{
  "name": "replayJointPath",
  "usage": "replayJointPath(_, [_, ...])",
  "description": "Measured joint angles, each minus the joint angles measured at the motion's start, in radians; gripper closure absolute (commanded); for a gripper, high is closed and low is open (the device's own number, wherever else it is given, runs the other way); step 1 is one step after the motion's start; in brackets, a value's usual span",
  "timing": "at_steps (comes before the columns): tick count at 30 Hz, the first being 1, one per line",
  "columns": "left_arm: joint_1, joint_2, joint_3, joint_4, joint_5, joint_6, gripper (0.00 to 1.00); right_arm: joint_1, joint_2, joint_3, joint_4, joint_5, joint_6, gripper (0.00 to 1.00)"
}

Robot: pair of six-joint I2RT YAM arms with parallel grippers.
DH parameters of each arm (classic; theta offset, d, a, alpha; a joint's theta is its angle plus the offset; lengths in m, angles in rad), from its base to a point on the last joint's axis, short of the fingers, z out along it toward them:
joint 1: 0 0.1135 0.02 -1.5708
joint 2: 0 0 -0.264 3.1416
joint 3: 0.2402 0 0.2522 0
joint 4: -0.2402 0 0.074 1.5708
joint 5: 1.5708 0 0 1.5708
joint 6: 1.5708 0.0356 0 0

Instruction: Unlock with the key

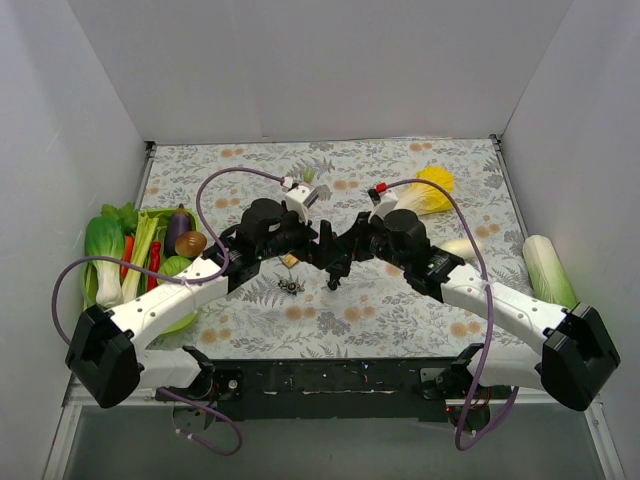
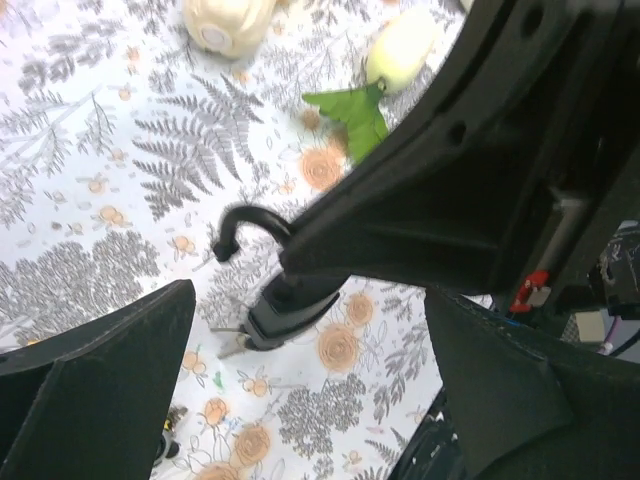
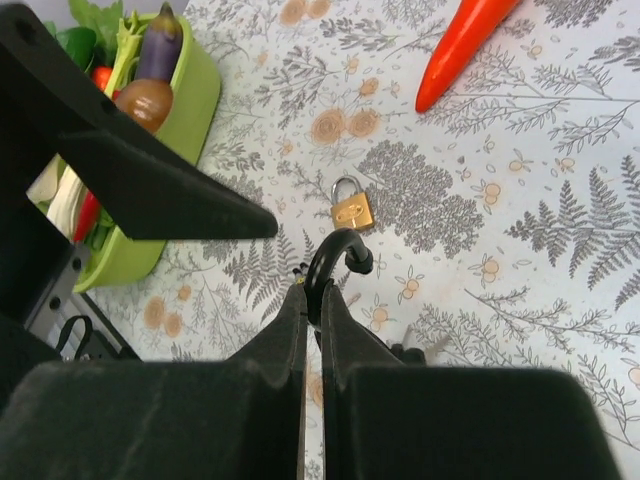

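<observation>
Fern-and-flower printed cloth [image 1: 400, 310] covers the table, which is walled in white on three sides. The two arms rise from the near edge and meet over the middle.

Right gripper [image 3: 314, 295]: fingers pressed together, pinching the lower end of a black hook [image 3: 361, 262]. The hook curves up and over beyond the fingertips. It belongs to the key's black holder.

Key [image 3: 436, 344]: only a silver blade shows. It hangs in the air just beside the right gripper's fingertips, sticking out of the black holder.

Left gripper [image 2: 308, 293]: fingers spread wide and holding nothing, the right gripper's tip and the hook lying in the gap between them.

Padlock [image 3: 352, 211]: small and brass, it lies flat on the cloth near the hook and just beyond it, apart from both grippers. In the right wrist view its long axis runs near to far, body toward the camera and shackle pointing away. Any marking on its face is too small to read.

Farther off lie a carrot [image 3: 462, 45] and a green tray [image 3: 195, 110] holding an eggplant [image 3: 160, 45].
</observation>
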Motion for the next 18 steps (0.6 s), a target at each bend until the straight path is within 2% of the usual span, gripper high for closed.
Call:
replayJointPath(7, [0.007, -0.042, 0.014, 0.024, -0.021, 0.013, 0.02, -0.033, -0.076, -0.108, 0.025, -0.089, 0.008, 0.99])
replayJointPath(13, [0.018, -0.056, 0.023, 0.032, -0.034, 0.018, 0.02, -0.156, -0.094, -0.220, 0.092, -0.198, 0.014, 0.99])
replayJointPath(18, [0.021, -0.056, 0.023, 0.031, -0.041, 0.018, 0.02, -0.253, -0.076, -0.242, 0.152, -0.310, -0.003, 0.99])
